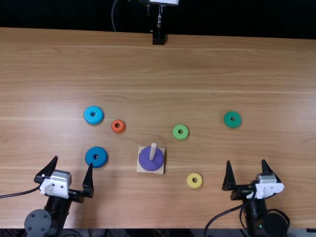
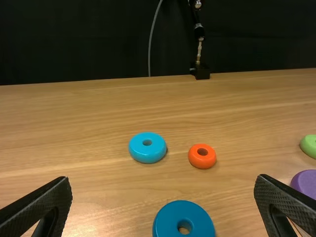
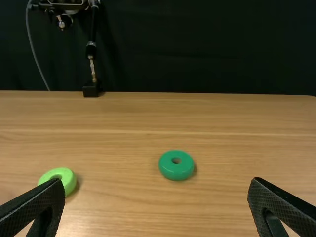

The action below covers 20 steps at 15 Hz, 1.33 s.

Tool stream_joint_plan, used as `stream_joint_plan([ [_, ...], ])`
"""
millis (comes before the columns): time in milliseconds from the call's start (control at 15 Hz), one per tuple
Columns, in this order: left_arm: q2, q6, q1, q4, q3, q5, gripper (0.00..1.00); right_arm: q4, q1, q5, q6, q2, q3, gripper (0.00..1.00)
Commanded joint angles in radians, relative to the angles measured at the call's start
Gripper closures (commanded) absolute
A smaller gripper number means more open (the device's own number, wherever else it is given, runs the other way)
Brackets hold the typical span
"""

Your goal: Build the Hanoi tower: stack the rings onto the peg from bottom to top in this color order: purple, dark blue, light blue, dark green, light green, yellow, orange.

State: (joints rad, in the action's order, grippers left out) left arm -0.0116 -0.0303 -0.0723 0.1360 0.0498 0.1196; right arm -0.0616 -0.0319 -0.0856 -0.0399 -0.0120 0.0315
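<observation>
In the top view my left gripper [image 1: 72, 169] stands open at the near left, and my right gripper [image 1: 245, 170] is open at the near right. The purple ring [image 1: 145, 161] lies around the peg [image 1: 152, 151] on its square base [image 1: 141, 169]. The dark blue ring [image 1: 96, 156] is just beyond my left gripper [image 2: 163, 183]; the light blue ring [image 1: 93, 115] and orange ring [image 1: 118, 126] lie farther back. Light green [image 1: 177, 135] and yellow [image 1: 194, 180] rings sit right of the peg. The dark green ring [image 3: 176, 165] lies beyond my right gripper [image 3: 156, 186].
A black clamp [image 1: 158, 38] with a stand is fixed at the far edge of the table [image 1: 207, 64]. Cables run beside both arms at the near edge. The rings lie apart from each other.
</observation>
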Motion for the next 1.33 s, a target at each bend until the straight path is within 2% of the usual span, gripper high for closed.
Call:
stream_joint_plan([
  [0, 0.012, 0.006, 0.000, 0.015, -0.050, 0.020, 0.00, 0.003, -0.008, -0.001, -0.001, 0.012, -0.013, 0.00],
  [1067, 0.012, 0.006, 0.002, 0.017, -0.050, 0.020, 0.00, 0.003, -0.008, -0.001, -0.001, 0.012, -0.013, 0.00],
  [1267, 0.012, 0.005, 0.037, 0.022, -0.050, 0.031, 0.00, 0.003, -0.008, -0.001, -0.001, 0.012, -0.013, 0.00],
])
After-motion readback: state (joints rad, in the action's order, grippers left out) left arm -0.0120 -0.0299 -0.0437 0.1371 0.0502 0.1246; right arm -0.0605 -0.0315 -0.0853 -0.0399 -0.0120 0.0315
